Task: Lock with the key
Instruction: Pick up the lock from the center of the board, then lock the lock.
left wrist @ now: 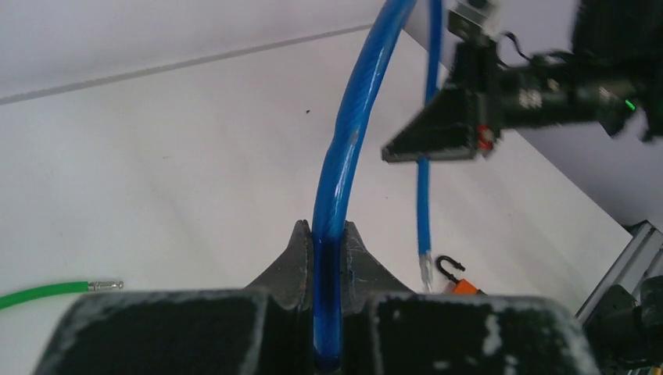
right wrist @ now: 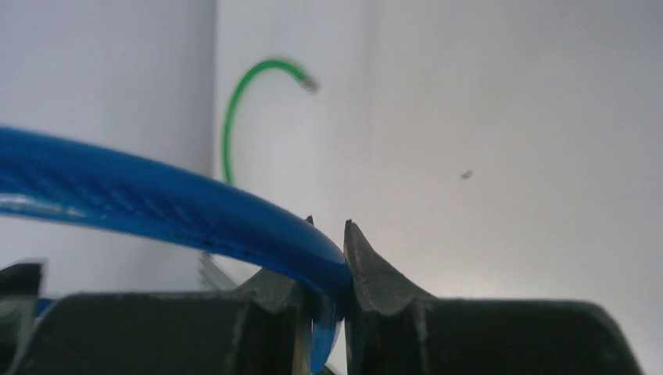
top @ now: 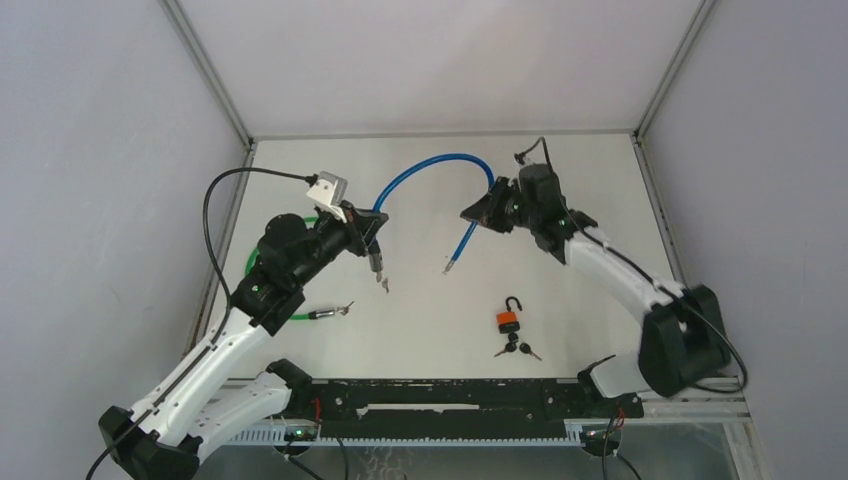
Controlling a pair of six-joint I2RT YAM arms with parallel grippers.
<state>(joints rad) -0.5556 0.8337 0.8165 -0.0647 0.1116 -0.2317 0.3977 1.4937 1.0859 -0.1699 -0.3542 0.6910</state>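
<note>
A blue cable [top: 440, 160] arcs above the table between my two grippers. My left gripper [top: 372, 228] is shut on it near one end, and that metal-tipped end [top: 383, 284] hangs below. In the left wrist view the cable [left wrist: 352, 133] runs up from between the shut fingers [left wrist: 328, 230]. My right gripper [top: 480, 212] is shut on the cable's other part [right wrist: 156, 203], gripped between its fingers [right wrist: 328, 228]; that end [top: 450, 265] hangs down to the table. An orange padlock [top: 509, 320] with its shackle open lies near the front, with black-headed keys [top: 517, 350] just in front of it. It also shows in the left wrist view [left wrist: 463, 284].
A green cable [top: 290, 310] lies looped under the left arm, its metal tip [top: 332, 312] pointing right; it also shows in the left wrist view [left wrist: 47, 293] and the right wrist view [right wrist: 234, 117]. Grey walls enclose the white table [top: 600, 200].
</note>
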